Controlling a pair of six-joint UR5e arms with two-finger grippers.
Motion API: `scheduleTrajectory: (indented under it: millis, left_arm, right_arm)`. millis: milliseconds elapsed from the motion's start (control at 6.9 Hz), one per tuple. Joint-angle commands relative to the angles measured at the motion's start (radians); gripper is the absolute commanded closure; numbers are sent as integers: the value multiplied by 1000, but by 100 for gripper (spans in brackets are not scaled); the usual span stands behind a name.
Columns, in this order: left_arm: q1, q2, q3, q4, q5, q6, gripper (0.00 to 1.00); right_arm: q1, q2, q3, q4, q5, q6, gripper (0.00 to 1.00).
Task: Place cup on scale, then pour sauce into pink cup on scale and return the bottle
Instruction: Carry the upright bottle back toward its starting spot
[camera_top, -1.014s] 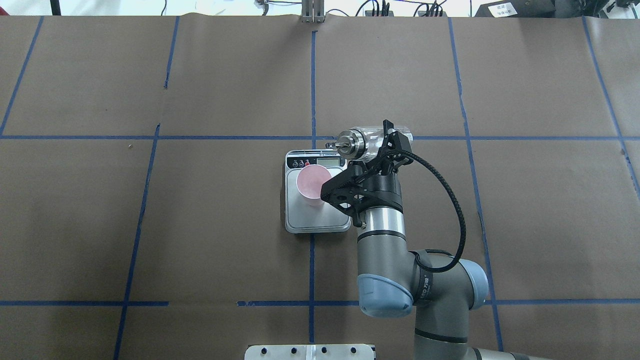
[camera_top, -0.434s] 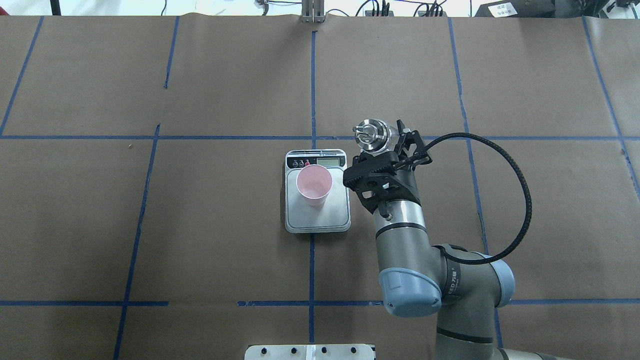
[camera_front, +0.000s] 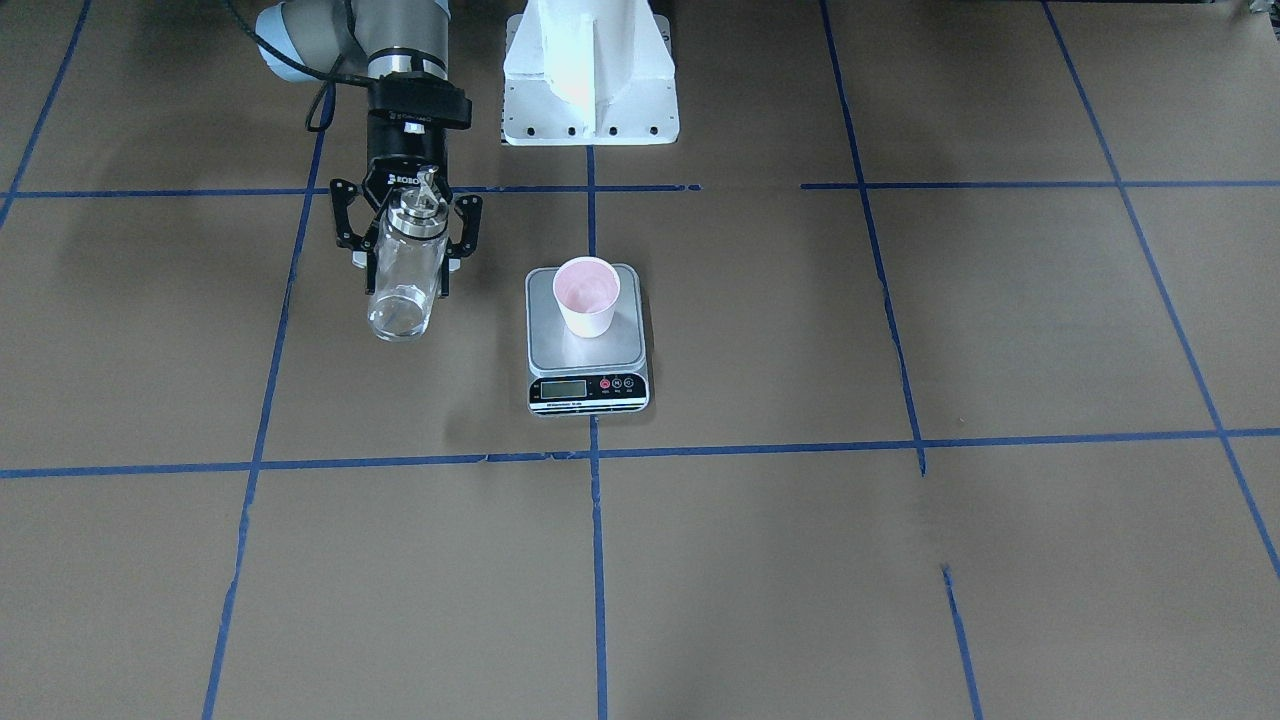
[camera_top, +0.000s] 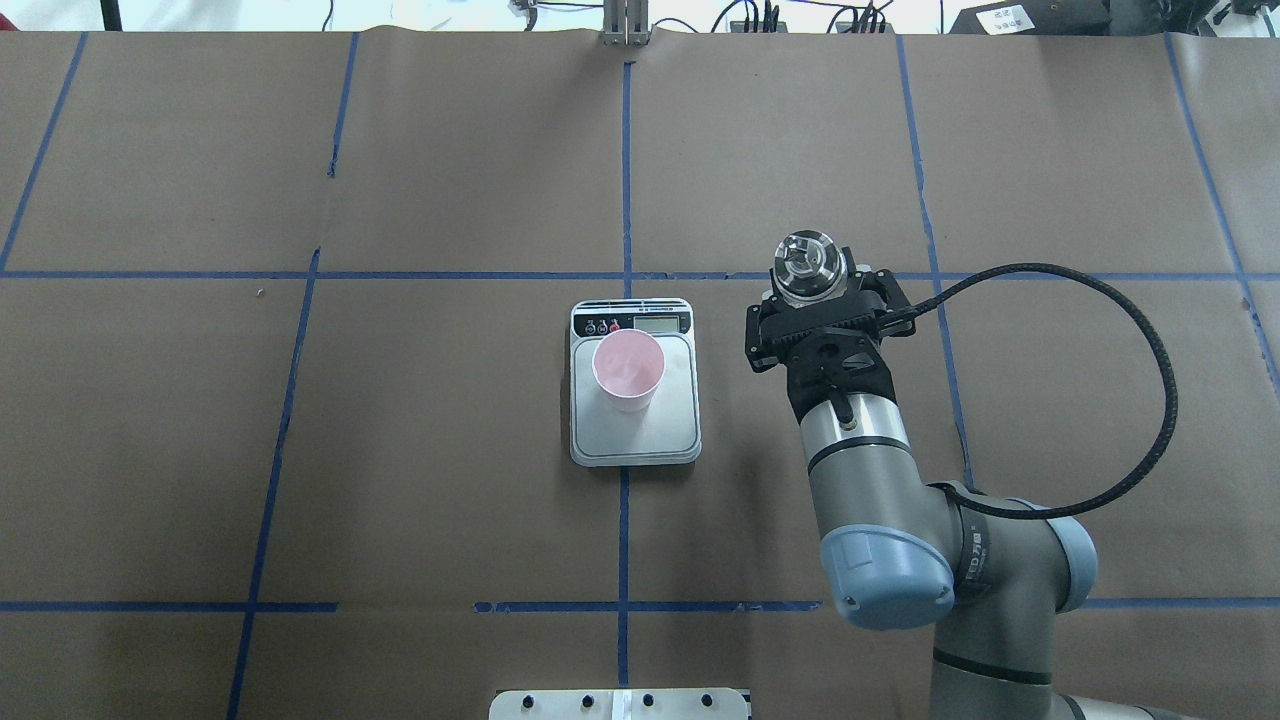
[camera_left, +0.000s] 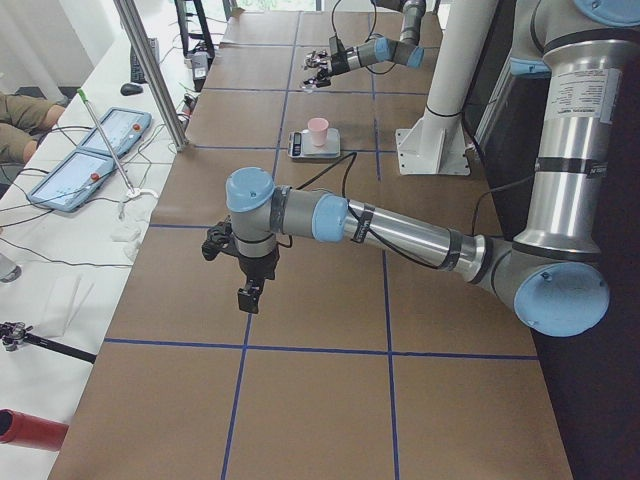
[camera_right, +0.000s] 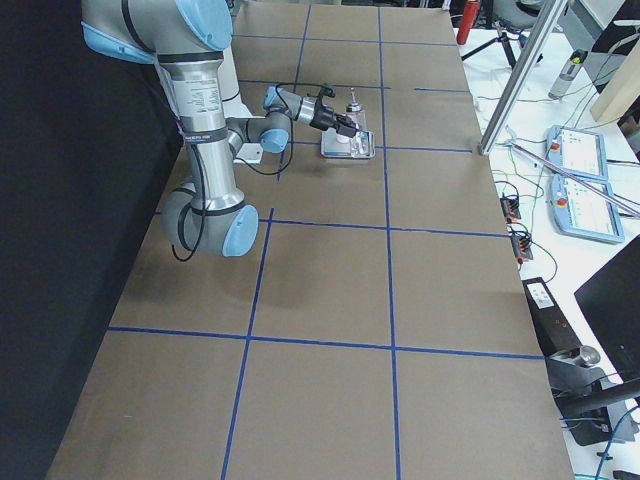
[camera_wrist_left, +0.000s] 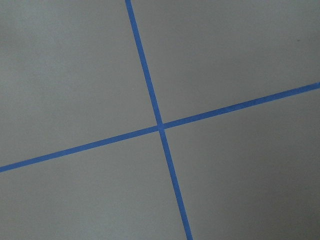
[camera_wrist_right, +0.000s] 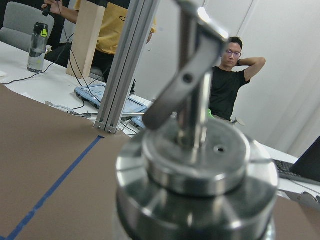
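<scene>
Here, the right end effector (camera_front: 407, 255) clasps the upright bottle (camera_front: 400, 292) beside the scale (camera_front: 622, 345).

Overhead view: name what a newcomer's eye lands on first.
The shiny-capped bottle held by the right gripper, just right of the scale. Then the pink cup, standing on the scale's steel plate at the view's middle.

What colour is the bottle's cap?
Shiny silver; the cap shows best in the right wrist view.
</scene>
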Motion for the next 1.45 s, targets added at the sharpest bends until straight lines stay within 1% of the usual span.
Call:
scheduleTrajectory:
  millis: [0,145,434,579,724,869,1014,1303]
  left_arm:
    - [-1,5,-13,4,0,-2,0]
    - [-3,7,-15,4,2,-2,0]
    - [-3,8,-26,4,2,-3,0]
    - [-3,13,-32,4,2,-5,0]
    - [-3,13,-36,4,6,-9,0]
    - [-3,13,-38,3,8,-17,0]
    - [-3,10,-38,3,9,-19,0]
    - [-1,7,-46,3,9,-19,0]
  right_arm:
    - [111,-34,32,-2,190,111,100]
    - [157,-58,31,-2,258,125,100]
    - [196,-116,31,-8,357,329,100]
    - [196,-133,23,-8,372,450,100]
    - [198,-138,14,-12,392,497,100]
    - [201,-167,5,-12,409,511,100]
    - [201,-178,-30,-11,396,531,100]
    - [198,-222,-56,-5,359,531,100]
